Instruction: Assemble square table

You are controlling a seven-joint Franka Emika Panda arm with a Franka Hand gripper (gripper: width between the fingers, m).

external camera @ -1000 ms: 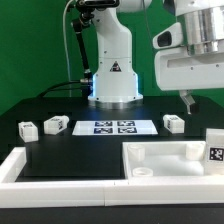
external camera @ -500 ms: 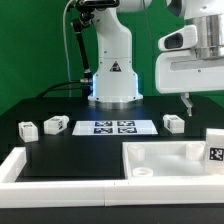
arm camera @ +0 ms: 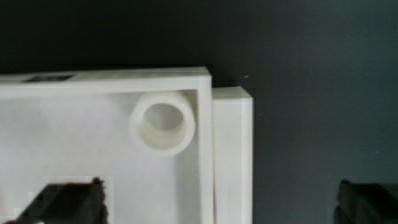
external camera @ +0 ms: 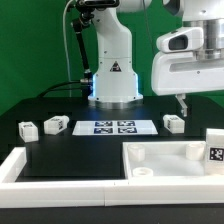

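Two fingers (arm camera: pixel 63 200) above square top (arm camera: pixel 71 130)

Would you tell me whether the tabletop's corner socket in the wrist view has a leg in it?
Empty: the socket in the tabletop shows as a bare round hollow with nothing seated inside.

four tagged white legs (external camera: pixel 27 128) (external camera: pixel 56 126) (external camera: pixel 173 122) (external camera: pixel 213 150) are showing in the exterior view, one square top (external camera: pixel 175 165) is lying there, and one marker board (external camera: pixel 112 126) is carrying four printed tags.
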